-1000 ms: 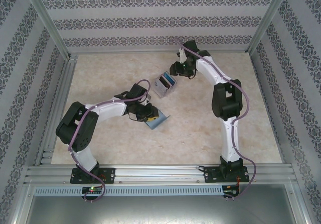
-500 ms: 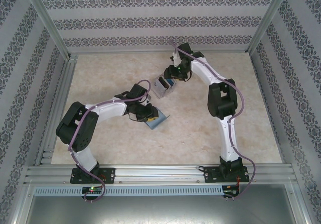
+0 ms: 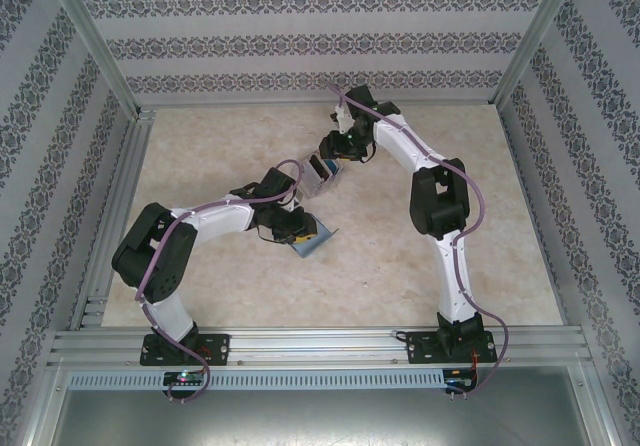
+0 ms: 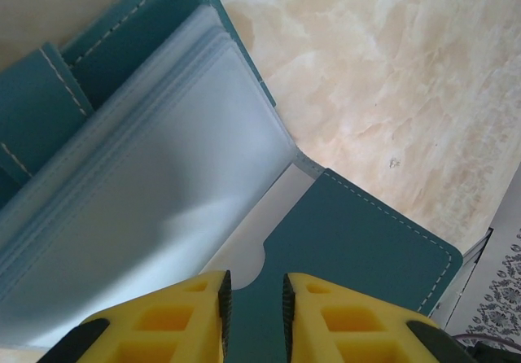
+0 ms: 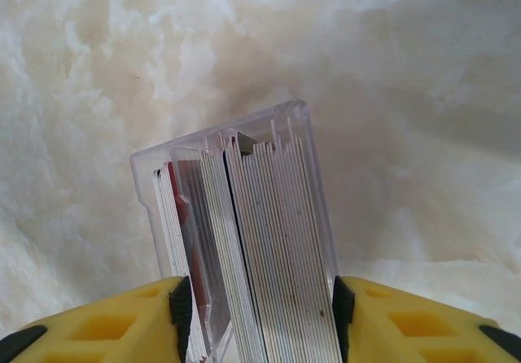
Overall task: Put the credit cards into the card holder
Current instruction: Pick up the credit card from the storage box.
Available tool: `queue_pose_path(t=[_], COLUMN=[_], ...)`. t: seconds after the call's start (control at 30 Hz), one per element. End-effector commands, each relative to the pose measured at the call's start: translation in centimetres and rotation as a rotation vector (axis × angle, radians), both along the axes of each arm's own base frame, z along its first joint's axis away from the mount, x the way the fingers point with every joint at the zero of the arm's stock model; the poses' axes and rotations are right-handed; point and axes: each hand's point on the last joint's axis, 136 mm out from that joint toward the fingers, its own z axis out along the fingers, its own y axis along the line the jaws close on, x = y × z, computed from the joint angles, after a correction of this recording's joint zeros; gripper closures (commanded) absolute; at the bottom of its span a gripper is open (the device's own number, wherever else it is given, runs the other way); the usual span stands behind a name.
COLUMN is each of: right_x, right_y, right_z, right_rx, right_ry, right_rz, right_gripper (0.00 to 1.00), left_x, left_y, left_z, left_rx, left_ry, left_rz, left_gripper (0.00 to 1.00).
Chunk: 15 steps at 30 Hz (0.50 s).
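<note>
The teal card holder (image 3: 315, 243) lies open near the table's middle. In the left wrist view its teal panel (image 4: 358, 241) has a slot with a white strip showing, beside clear sleeves (image 4: 146, 176). My left gripper (image 3: 297, 228) (image 4: 254, 286) sits on that panel, jaws a narrow gap apart, nothing pinched between them. The credit cards (image 5: 277, 233) (image 3: 325, 169) stand on edge, packed in a clear box (image 5: 146, 168) (image 3: 320, 178). My right gripper (image 3: 333, 156) (image 5: 260, 290) straddles the box, pads not yet closed on it.
The marble-patterned table top (image 3: 230, 286) has bare room in front and to the left. Metal rails (image 3: 320, 344) run along the near edge, and patterned walls (image 3: 300, 41) stand on the other three sides.
My right gripper has come forward and to the left from behind the clear box, down over it, and its jaws have narrowed slightly. The box shifted a little leftward. The left arm is still.
</note>
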Motion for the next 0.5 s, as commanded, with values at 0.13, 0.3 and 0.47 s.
queue_pose_path(t=[0.13,0.3,0.47], right_x=[-0.5,-0.3,-0.2], right_y=[1.5,1.4,0.7], right_z=[4.7,5.0,4.5], right_rx=[0.086,0.105,0.082], right_ry=[-0.056,-0.051,-0.048], right_rz=[0.035,0.027,0.011], right_gripper=[0.50,0.52,0.55], left_x=[-0.3,-0.3,-0.4], left_y=[-0.3,-0.2,-0.2], left_z=[0.2,0.2,0.1], left_rx=[0.012,0.014,0.013], left_ry=[-0.007,-0.009,-0.007], left_rz=[-0.020,-0.021,-0.023], left_gripper=[0.74,0.73,0.73])
